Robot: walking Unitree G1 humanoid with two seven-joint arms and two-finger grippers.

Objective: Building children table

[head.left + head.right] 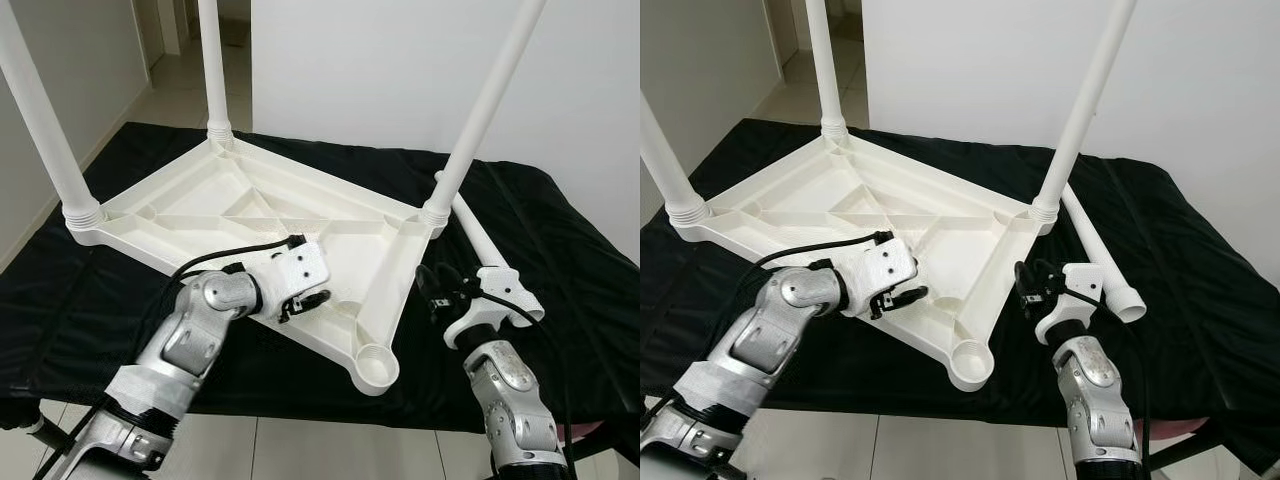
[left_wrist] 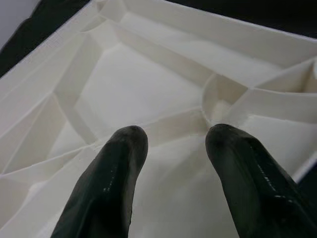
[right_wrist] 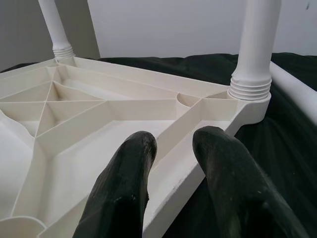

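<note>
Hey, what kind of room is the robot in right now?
Probably a room in a home, though little of it shows. There are plain white walls, a pale tiled floor running into a hallway, and a black-covered surface used as a workbench for the upturned white plastic tabletop.

White tabletop (image 1: 250,215) upside-down w/ 3 legs upright; 4th leg (image 1: 478,235) loose beside.
</note>
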